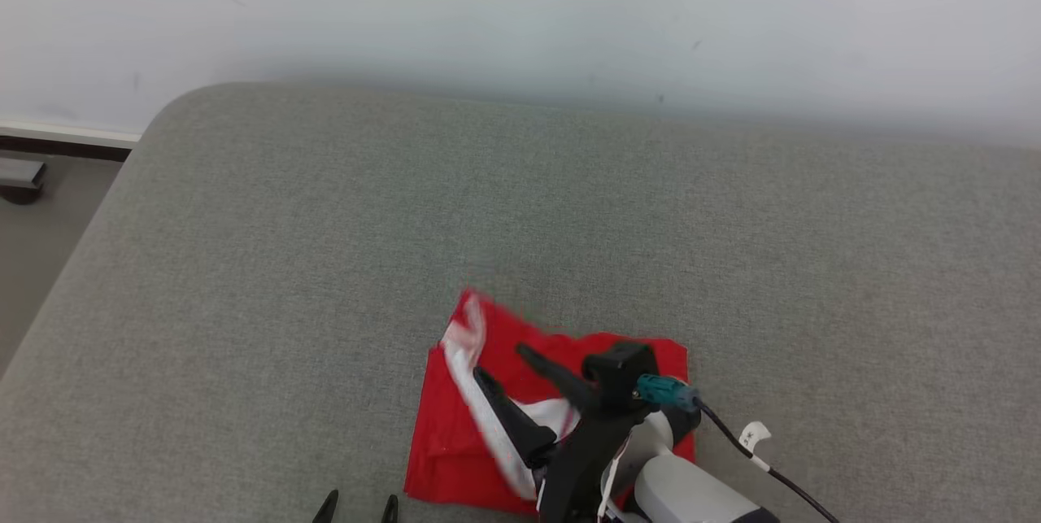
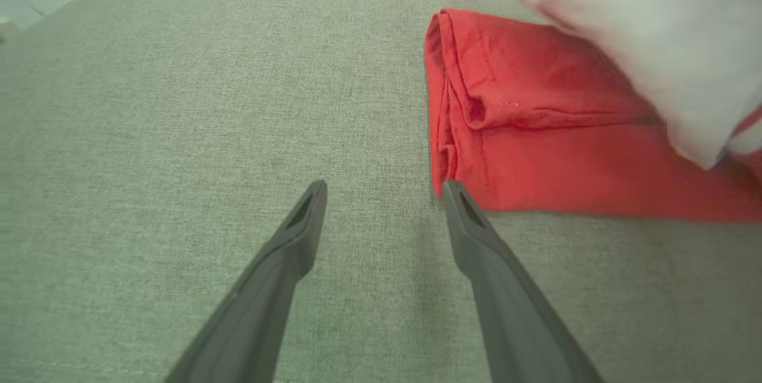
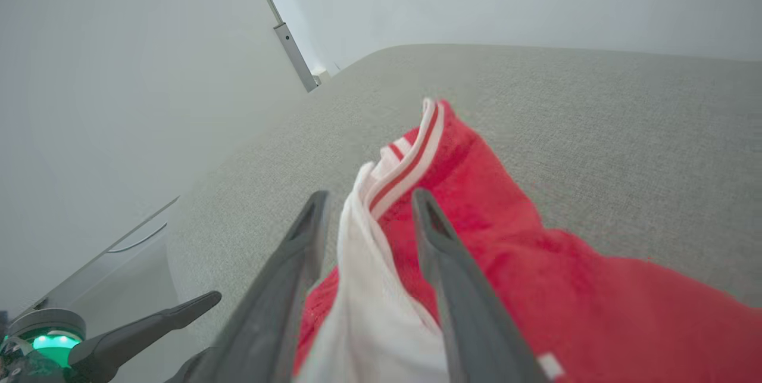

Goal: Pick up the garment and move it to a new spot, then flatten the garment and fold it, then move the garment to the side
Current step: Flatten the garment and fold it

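Red with white striped trim, the garment [image 1: 455, 433] lies folded into a rough rectangle close to the near edge of the grey woven pad [image 1: 244, 263], a little right of the middle of that edge and well apart from the pad's rounded far-left corner. Its far-left corner is turned up in a blurred point, and a white band runs diagonally across its top. The right gripper [image 1: 500, 362] hangs over the garment, fingers pointing toward the far-left corner. In the right wrist view its claw [image 3: 369, 195] stands partly spread, with a ridge of white and striped cloth [image 3: 381, 192] rising between the two fingers. A strip of grey pad shows between that cloth and one finger, so the fold looks loose in the gap, not pinched. A teal connector [image 1: 667, 390] and a black cable with a white tag [image 1: 752, 432] leave the wrist toward the near-right. The left gripper [image 1: 358, 511] shows as two dark tips at the near edge, just beside the garment's near-left corner. In the left wrist view its claw [image 2: 384, 185] is spread wide over bare pad and holds nothing. One fingertip [image 2: 452, 192] sits right at the folded corner of the garment [image 2: 536, 150], but I cannot tell whether it touches. A pale blurred part of the garment rises above the red cloth.
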Available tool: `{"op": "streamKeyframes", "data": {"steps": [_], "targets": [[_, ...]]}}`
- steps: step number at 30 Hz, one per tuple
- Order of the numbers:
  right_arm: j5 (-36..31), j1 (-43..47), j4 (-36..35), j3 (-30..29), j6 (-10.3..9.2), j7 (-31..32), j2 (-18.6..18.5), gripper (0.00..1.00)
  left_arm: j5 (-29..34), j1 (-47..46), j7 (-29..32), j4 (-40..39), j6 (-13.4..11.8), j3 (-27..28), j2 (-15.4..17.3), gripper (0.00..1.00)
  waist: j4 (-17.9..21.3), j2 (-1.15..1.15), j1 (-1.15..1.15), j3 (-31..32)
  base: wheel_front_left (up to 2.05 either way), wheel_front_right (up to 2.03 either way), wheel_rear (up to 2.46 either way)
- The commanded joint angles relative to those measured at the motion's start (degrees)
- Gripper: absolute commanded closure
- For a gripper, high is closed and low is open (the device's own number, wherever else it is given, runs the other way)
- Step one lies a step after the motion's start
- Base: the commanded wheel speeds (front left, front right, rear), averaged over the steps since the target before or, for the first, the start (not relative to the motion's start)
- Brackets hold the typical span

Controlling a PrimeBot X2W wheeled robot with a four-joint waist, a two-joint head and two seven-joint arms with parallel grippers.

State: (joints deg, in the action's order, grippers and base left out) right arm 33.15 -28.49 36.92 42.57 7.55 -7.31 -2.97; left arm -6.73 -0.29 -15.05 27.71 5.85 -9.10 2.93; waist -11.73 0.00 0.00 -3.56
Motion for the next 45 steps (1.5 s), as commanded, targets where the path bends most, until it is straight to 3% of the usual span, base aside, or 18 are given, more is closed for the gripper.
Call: {"op": "streamKeyframes", "data": {"steps": [1,9,12,23,29,38,45], "targets": [[0.85,-0.91,1.14,-0.11,-0.16,-1.89,0.12,0.00,-0.09,-0.17,-0.16,-0.29,-0.35,0.33,-0.06,0.00,0.39,0.00,0.00,-0.19,0.00,0.00,0.00],[-0.45,-2.44,6.28,-5.45,-0.16,-7.42,0.12,0.00,-0.82,-0.44,-0.16,-0.97,-1.23,0.89,-0.05,0.00,3.78,0.00,0.00,0.07,0.00,0.00,0.00],[-4.03,-1.03,8.75,-10.71,-0.16,-7.86,-0.02,0.00,-0.43,-0.20,-0.16,-1.45,-1.70,1.47,-0.05,0.00,5.18,0.00,0.00,0.65,0.00,0.00,0.00],[-18.19,10.13,1.72,-29.75,-0.16,-7.88,-0.68,0.00,1.24,1.44,-0.16,-3.33,-2.16,4.97,-0.03,0.00,8.11,0.00,0.00,2.39,0.00,0.00,0.00],[-24.72,14.98,-1.77,-36.50,-0.16,-7.88,-0.26,0.00,1.48,1.90,-0.16,-3.92,-2.03,6.68,-0.03,0.00,10.21,0.00,0.00,2.95,0.00,0.00,0.00],[-27.98,19.24,-6.66,-43.44,-0.16,-7.90,0.12,0.00,1.17,2.29,-0.16,-5.09,-2.08,8.40,-0.05,0.00,13.42,0.00,0.00,3.49,0.00,0.00,0.00],[-28.05,20.62,-8.95,-43.68,-0.16,-7.90,0.12,0.00,0.75,2.40,-0.16,-5.62,-2.41,9.75,-0.05,0.00,15.64,0.00,0.00,4.07,0.00,0.00,0.00]]}}
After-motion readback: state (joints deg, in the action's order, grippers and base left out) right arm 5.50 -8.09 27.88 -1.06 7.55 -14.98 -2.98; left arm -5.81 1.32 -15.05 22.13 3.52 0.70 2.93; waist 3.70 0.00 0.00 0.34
